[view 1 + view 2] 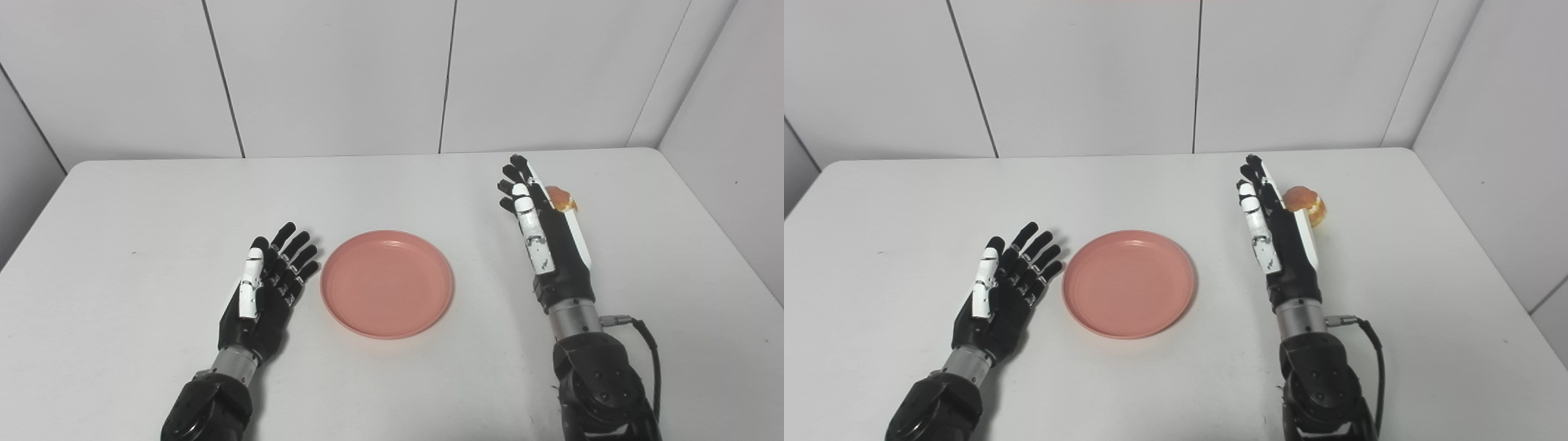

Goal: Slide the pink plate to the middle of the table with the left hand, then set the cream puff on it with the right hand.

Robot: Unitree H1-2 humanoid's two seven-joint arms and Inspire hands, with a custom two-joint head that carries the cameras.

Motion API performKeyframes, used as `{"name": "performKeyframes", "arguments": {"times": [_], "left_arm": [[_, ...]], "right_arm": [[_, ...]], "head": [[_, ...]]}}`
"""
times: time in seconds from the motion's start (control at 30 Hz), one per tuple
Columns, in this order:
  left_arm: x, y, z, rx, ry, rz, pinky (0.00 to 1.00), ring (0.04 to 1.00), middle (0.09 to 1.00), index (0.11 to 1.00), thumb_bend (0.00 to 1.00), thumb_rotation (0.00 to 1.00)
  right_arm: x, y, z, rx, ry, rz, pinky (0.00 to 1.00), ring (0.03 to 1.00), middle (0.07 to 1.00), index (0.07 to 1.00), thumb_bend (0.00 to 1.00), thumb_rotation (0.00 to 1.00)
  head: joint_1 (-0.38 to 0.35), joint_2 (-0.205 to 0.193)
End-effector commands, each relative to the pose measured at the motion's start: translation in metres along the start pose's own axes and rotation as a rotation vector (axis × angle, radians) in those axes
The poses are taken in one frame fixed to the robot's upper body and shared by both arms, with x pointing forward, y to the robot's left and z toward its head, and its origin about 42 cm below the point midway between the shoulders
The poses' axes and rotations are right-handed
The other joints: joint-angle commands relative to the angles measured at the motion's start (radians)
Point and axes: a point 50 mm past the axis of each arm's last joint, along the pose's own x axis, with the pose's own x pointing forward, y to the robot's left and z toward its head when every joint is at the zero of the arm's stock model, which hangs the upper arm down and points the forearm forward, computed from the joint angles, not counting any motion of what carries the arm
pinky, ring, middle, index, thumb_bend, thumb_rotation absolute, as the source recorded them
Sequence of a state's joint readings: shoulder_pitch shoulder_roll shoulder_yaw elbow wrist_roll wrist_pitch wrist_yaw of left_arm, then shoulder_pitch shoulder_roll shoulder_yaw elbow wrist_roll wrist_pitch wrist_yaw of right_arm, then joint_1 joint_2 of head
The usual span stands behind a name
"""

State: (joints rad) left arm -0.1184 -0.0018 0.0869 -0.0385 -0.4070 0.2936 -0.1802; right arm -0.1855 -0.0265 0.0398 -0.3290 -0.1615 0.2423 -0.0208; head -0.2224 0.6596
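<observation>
Plate (387, 283) sits mid-frame, so your left hand (266, 285) lies beside it, fingers spread, empty. Right hand (1277, 236), fingers straight, holding nothing, stands left of puff (1304, 205) for pickup.

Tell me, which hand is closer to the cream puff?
Right. The right hand stands open just beside the cream puff; the left hand lies open beyond the pink plate.

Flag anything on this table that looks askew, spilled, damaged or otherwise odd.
Nothing stands out. The pink plate lies flat and empty, unchipped, near mid-table. The cream puff sits intact on the table behind the open right hand. The left hand rests open beside the plate. No spills show.
</observation>
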Motion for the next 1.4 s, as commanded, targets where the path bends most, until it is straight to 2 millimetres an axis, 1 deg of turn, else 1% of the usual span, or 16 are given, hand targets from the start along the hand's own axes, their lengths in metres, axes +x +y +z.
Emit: {"name": "performKeyframes", "arguments": {"times": [0.0,0.1,0.13,0.17,0.3,0.33,0.43,0.47,0.53,0.6,0.7,0.83,0.87,0.93,1.03,1.37], "left_arm": [[-0.005,0.009,-0.007,0.002,0.025,0.028,0.94,0.925,0.932,0.918,0.42,1.00],[-0.005,0.011,-0.008,0.002,0.024,0.026,0.94,0.920,0.928,0.917,0.42,1.00],[-0.005,0.011,-0.008,0.002,0.023,0.024,0.94,0.922,0.931,0.921,0.42,1.00],[-0.006,0.011,-0.008,0.003,0.024,0.024,0.94,0.922,0.931,0.922,0.42,1.00],[-0.006,0.011,-0.009,-0.002,0.025,0.029,0.93,0.919,0.927,0.915,0.42,1.00],[-0.006,0.012,-0.009,-0.004,0.024,0.028,0.93,0.917,0.924,0.912,0.42,1.00],[-0.007,0.012,-0.010,-0.001,0.022,0.024,0.93,0.920,0.926,0.913,0.42,1.00],[-0.007,0.011,-0.010,-0.001,0.022,0.025,0.93,0.921,0.926,0.912,0.43,1.00],[-0.007,0.011,-0.009,-0.001,0.022,0.025,0.93,0.921,0.926,0.913,0.43,1.00],[-0.007,0.012,-0.009,-0.002,0.022,0.024,0.93,0.921,0.927,0.913,0.43,1.00],[-0.007,0.013,-0.010,-0.005,0.022,0.019,0.94,0.928,0.934,0.922,0.42,1.00],[-0.008,0.012,-0.009,-0.008,0.024,0.024,0.93,0.920,0.928,0.917,0.43,1.00],[-0.008,0.012,-0.008,-0.007,0.023,0.022,0.93,0.920,0.928,0.916,0.42,1.00],[-0.008,0.012,-0.008,-0.004,0.023,0.021,0.93,0.924,0.932,0.921,0.42,1.00],[-0.008,0.013,-0.008,0.000,0.023,0.022,0.93,0.923,0.932,0.922,0.42,1.00],[-0.008,0.015,-0.008,-0.006,0.020,0.018,0.94,0.924,0.934,0.926,0.43,1.00]], "right_arm": [[0.014,-0.008,0.027,-0.047,-0.143,-0.031,0.83,0.855,0.899,0.908,0.32,1.00],[0.021,-0.016,0.031,-0.136,-0.136,-0.036,0.79,0.832,0.877,0.882,0.33,1.00],[0.022,-0.018,0.032,-0.161,-0.127,-0.039,0.80,0.847,0.877,0.875,0.39,1.00],[0.023,-0.021,0.034,-0.211,-0.130,-0.040,0.80,0.851,0.877,0.872,0.41,1.00],[0.030,-0.032,0.039,-0.369,-0.135,-0.045,0.78,0.859,0.892,0.889,0.45,0.98],[0.033,-0.036,0.040,-0.410,-0.132,-0.048,0.76,0.855,0.890,0.894,0.48,0.97],[0.042,-0.047,0.044,-0.495,-0.126,-0.049,0.73,0.873,0.919,0.924,0.50,0.85],[0.045,-0.050,0.045,-0.521,-0.125,-0.049,0.74,0.876,0.927,0.937,0.51,0.83],[0.051,-0.057,0.048,-0.570,-0.115,-0.055,0.74,0.878,0.929,0.941,0.51,0.82],[0.055,-0.062,0.050,-0.613,-0.101,-0.066,0.79,0.894,0.938,0.938,0.54,0.78],[0.064,-0.068,0.053,-0.667,-0.088,-0.074,0.77,0.896,0.943,0.928,0.58,0.70],[0.075,-0.078,0.051,-0.774,-0.065,-0.075,0.74,0.878,0.931,0.924,0.64,0.65],[0.079,-0.081,0.050,-0.799,-0.054,-0.073,0.74,0.881,0.930,0.925,0.66,0.62],[0.083,-0.085,0.049,-0.830,-0.038,-0.069,0.73,0.882,0.933,0.927,0.70,0.58],[0.089,-0.089,0.045,-0.878,0.006,-0.053,0.71,0.889,0.951,0.946,0.76,0.57],[0.110,-0.102,0.028,-1.042,0.135,0.005,0.65,0.911,0.979,0.968,0.84,0.47]], "head": [[-0.003,-0.003],[-0.010,-0.007],[-0.010,-0.007],[-0.020,-0.010],[-0.025,-0.014],[-0.026,-0.015],[-0.025,-0.018],[-0.026,-0.019],[-0.027,-0.019],[-0.033,-0.019],[-0.039,-0.020],[-0.038,-0.019],[-0.038,-0.019],[-0.041,-0.019],[-0.043,-0.020],[-0.046,-0.017]]}}
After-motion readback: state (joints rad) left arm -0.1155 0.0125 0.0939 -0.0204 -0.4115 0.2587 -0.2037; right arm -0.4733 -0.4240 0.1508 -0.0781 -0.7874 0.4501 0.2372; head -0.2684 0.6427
